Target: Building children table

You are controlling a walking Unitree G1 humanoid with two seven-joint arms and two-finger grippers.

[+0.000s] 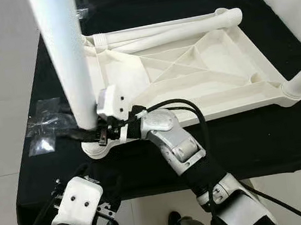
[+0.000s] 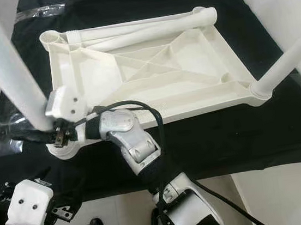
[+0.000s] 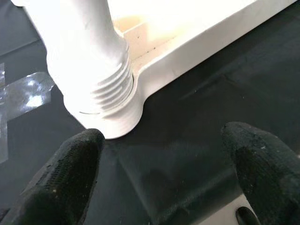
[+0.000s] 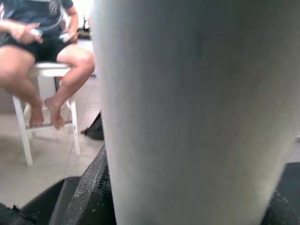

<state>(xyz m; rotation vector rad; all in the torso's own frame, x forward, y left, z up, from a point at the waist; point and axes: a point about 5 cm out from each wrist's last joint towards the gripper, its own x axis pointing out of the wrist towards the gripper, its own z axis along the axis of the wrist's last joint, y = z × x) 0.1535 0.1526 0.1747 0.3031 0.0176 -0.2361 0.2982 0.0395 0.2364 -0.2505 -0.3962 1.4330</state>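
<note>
Screwing the leg (image 1: 67, 62) into its socket (image 1: 97, 148): keep your right gripper (image 1: 90, 133) clamped low, leg upright; left gripper (image 3: 164, 183), fingers apart, stays clear

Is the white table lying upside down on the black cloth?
Yes, the table top lies with its ribbed underside facing up on the black cloth, and a leg sticks up from its corner.

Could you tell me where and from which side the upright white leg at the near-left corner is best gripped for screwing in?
Grip the white leg low on its smooth round shaft, just above the threaded end, coming from the right, as the right end effector does; the left end effector waits open nearby.
</note>
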